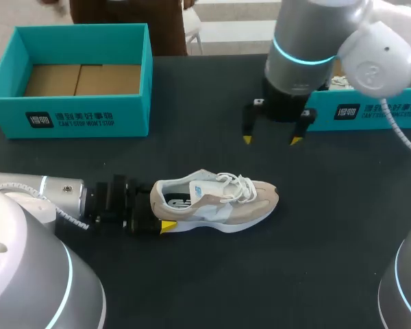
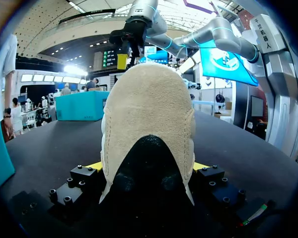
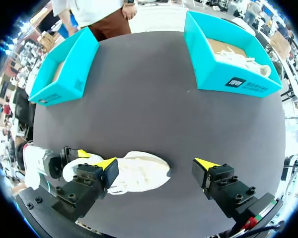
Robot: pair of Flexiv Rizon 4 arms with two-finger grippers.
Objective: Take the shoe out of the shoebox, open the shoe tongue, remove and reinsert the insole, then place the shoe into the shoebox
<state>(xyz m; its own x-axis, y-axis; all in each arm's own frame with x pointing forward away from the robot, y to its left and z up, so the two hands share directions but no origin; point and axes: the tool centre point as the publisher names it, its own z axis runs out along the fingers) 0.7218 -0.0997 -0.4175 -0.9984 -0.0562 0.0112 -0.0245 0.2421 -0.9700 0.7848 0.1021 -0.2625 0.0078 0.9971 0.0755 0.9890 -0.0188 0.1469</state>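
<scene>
With the sneaker [image 1: 216, 199] out of the teal shoebox [image 1: 82, 113] and lying on the worktop [image 1: 315, 260], heel clamped in the left claw [image 1: 156, 211], right claw [image 1: 272, 140] spread open above, tongue, insole and reboxing apparently remain.

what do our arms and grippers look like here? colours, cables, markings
The left arm and right arm are rounded silver-grey and white shells with glowing cyan rings at the joints. The left gripper and right gripper are black, blocky and bolted, each with two yellow-tipped fingers. A white cable runs along the right arm, a thinner cable by the left wrist.
</scene>
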